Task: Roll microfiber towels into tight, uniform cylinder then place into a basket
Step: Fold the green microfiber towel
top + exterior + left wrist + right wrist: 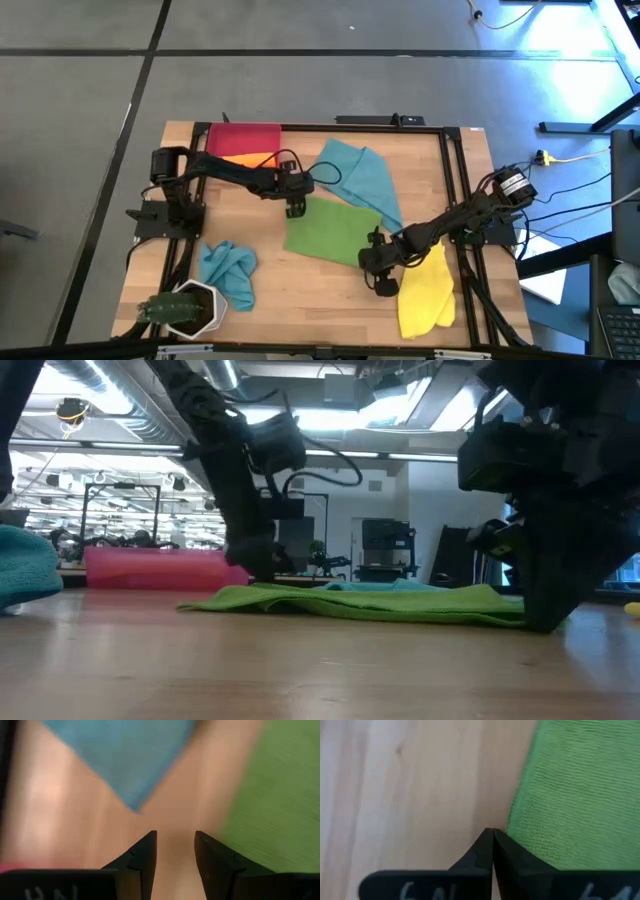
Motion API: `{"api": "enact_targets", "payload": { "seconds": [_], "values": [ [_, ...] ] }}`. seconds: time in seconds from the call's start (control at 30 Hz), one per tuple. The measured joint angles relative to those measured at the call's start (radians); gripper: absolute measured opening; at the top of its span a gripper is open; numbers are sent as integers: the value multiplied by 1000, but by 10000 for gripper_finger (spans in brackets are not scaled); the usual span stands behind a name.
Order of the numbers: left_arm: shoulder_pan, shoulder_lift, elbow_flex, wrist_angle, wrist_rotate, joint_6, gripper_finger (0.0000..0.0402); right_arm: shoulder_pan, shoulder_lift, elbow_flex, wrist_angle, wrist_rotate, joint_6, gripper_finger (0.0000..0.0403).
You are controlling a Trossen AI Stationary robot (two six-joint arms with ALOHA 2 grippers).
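Five towels are seen from above on the wooden tabletop [320, 295]: the green towel [330, 230] lies flat in the middle, one teal towel [365, 180] just beyond it, a second teal towel [228, 272] crumpled beside the white plant pot [190, 308], the yellow towel [428, 290] at the right edge, and the orange towel [245, 159] partly tucked in the red basket [243, 137] at the far left corner. The left claw [296, 207] is held at the green towel's far-left corner, the right claw [386, 289] at its near-right corner. In the low view, the green towel [360, 603] is spread flat, with the basket [160, 568] behind it. In the left wrist view, the left claw [175, 855] is shown with fingers apart over bare wood, between teal and green cloth. In the right wrist view, the right claw [492, 842] is shown with tips pressed together just beside the green towel's edge, nothing visibly clamped.
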Motion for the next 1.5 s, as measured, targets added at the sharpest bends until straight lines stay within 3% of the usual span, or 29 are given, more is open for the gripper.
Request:
{"api": "enact_targets", "payload": {
  "seconds": [0.17,0.5,0.87,0.97,1.03,1.17,1.33,1.5],
  "values": [
    [-36,-2,3,-106,75,-52,121,-6,-2,-1,-25,24,13,6],
    [-182,-6,6,-248,87,-176,121,-34,-3,1,-118,41,54,4],
    [-321,-23,14,-316,216,-250,120,-49,-78,-8,-272,57,122,8],
    [-361,-31,39,-351,295,-278,118,-51,-106,-11,-347,106,148,4],
    [-388,-34,69,-342,369,-268,115,-61,-119,-13,-392,168,156,5],
    [-433,-41,125,-282,419,-205,107,-104,-119,-12,-389,280,166,11],
    [-480,-40,196,-264,413,-125,104,-180,-119,-10,-321,362,69,6],
    [-485,-41,229,-234,357,-66,103,-251,-120,-8,-196,365,-75,7]
  ]
}}
